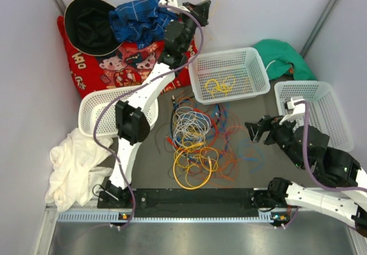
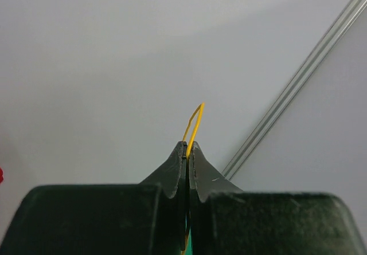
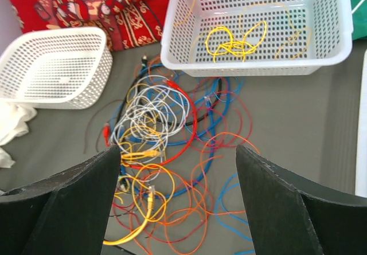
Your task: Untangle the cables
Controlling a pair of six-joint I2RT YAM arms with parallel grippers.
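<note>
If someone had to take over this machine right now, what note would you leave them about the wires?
Left tool: shut on a thin yellow cable, raised near the back wall.
Right tool: open, holding nothing, hovering above the pile.
Cables: most lie tangled mid-table; some yellow ones are in the middle basket.
Done: a few yellow cables sorted out.
Left: probably drop the held one in the basket, then separate the rest of the pile.

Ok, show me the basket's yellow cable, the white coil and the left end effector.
Yellow cable (image 3: 232,45): right wrist view, its knotted middle.
White coil (image 1: 190,124): top view, its loops.
Left end effector (image 2: 187,147): left wrist view, between fingertips shut on yellow wire (image 2: 195,119).
</note>
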